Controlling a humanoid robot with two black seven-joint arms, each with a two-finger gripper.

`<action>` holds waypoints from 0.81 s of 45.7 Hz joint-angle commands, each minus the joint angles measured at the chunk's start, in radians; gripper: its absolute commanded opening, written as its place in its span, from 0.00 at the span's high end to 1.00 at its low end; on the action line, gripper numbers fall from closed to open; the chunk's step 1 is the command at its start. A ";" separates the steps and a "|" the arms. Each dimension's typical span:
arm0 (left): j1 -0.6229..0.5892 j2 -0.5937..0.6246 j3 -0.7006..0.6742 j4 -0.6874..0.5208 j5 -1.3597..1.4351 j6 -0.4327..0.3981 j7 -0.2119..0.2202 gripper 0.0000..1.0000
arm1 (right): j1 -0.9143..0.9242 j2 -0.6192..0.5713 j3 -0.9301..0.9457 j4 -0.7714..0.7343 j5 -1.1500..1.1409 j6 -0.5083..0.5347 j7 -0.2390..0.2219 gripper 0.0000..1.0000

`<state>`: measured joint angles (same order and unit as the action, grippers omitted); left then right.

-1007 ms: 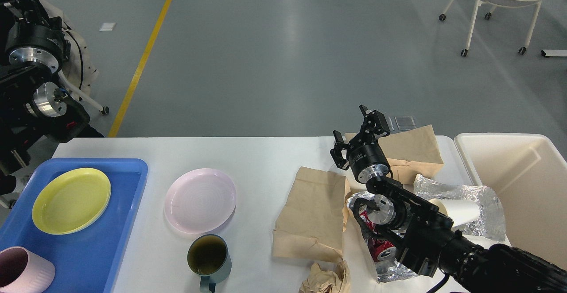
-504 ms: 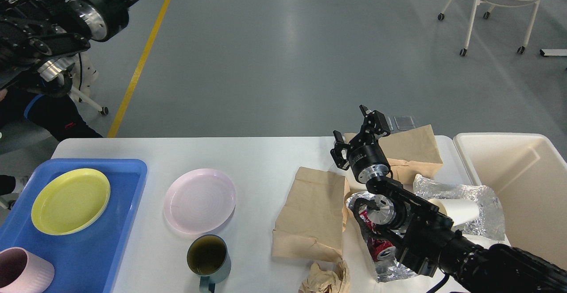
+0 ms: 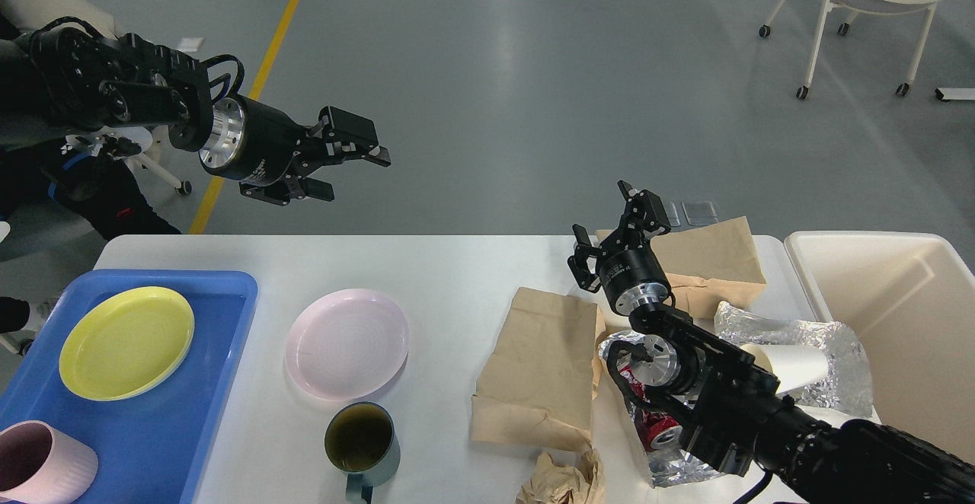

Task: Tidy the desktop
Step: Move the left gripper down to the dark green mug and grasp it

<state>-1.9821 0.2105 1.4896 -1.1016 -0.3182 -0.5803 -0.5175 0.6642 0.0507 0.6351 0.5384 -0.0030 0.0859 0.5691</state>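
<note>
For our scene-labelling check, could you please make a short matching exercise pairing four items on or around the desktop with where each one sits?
Column one:
1. yellow plate
2. pink plate
3. dark green mug
4. white paper cup

Column two:
A. lying on its side on crumpled foil
B. in the blue tray
C. on the bare desktop, beside the tray
D. at the near edge of the desktop, below the pink plate

Pairs: 1-B, 2-C, 3-D, 4-A

Both end effectors [image 3: 346,169] [image 3: 613,226] parted, empty
</note>
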 commanded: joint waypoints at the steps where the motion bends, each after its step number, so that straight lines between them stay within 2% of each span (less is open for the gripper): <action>1: -0.003 -0.051 0.023 -0.041 0.002 -0.013 -0.001 0.03 | 0.000 0.000 0.000 0.000 0.000 0.000 0.000 0.00; 8: 0.012 -0.054 0.026 -0.171 0.002 -0.013 -0.001 0.03 | 0.000 0.000 0.000 0.000 0.000 0.000 0.000 0.00; 17: 0.012 -0.049 0.083 -0.253 0.008 -0.033 0.001 0.03 | 0.000 0.000 0.000 0.000 0.000 0.000 0.000 0.00; 21: 0.011 -0.042 0.078 -0.251 0.008 -0.053 0.001 0.03 | 0.000 0.000 0.000 0.000 0.000 0.000 0.000 0.00; 30: -0.004 0.018 0.081 -0.241 0.013 -0.039 -0.001 0.03 | 0.000 0.000 0.000 0.000 0.000 0.000 0.000 0.00; 37: -0.003 0.013 0.080 -0.239 0.013 -0.039 -0.001 0.03 | 0.000 0.000 0.000 0.000 0.000 0.000 0.000 0.00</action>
<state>-1.9870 0.2274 1.5703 -1.3412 -0.3057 -0.6208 -0.5183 0.6642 0.0506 0.6351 0.5384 -0.0031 0.0859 0.5691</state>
